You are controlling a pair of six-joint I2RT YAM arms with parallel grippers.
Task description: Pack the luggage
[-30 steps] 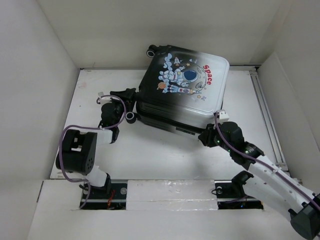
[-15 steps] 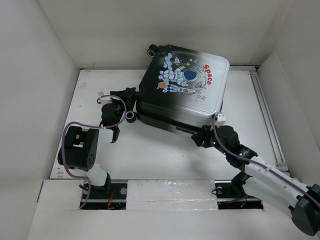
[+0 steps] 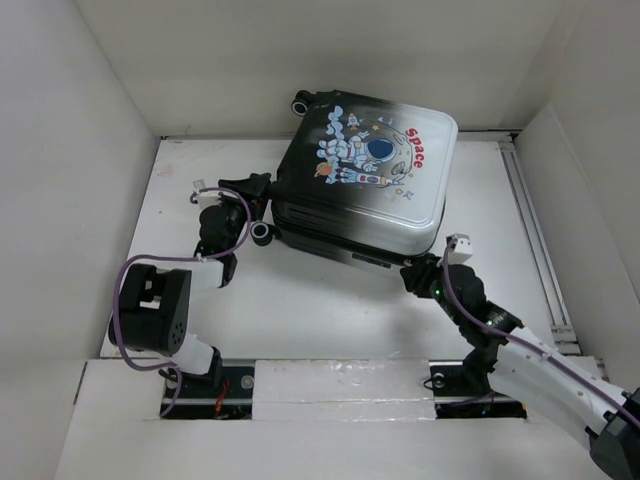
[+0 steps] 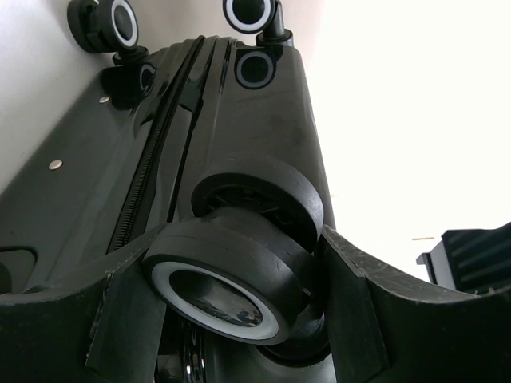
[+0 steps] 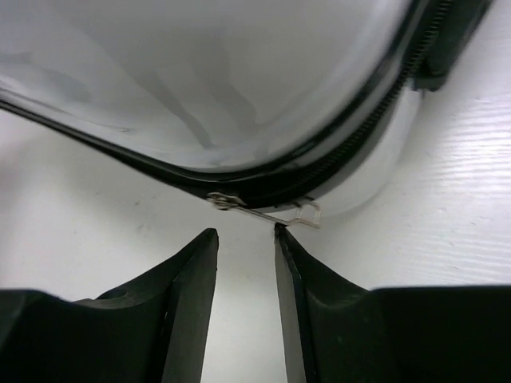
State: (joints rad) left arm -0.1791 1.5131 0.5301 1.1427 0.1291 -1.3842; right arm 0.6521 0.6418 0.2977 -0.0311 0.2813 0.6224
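Observation:
The luggage [image 3: 365, 165] lies shut on the white table, astronaut print up. My left gripper [image 3: 256, 205] is at its left corner, shut on a black caster wheel [image 4: 231, 275] with a white ring, one finger [image 4: 132, 319] pressed against each side. The dark shell [image 4: 239, 104] and zip run away behind it. My right gripper [image 3: 413, 273] is at the near right corner, open and holding nothing. In the right wrist view its tips [image 5: 246, 235] sit just short of the metal zipper pull [image 5: 279, 214], which hangs under the pale shell [image 5: 200, 72]; the right fingertip touches the pull.
White walls box the table [image 3: 330, 310] in at the back and both sides. Two more luggage wheels [image 4: 104, 20] show at the far corner. A metal rail [image 3: 530, 230] runs along the table's right edge.
My right arm has drawn back towards its base with the wrist turned, and its jaws have parted from nearly shut. The left gripper keeps its hold on the wheel.

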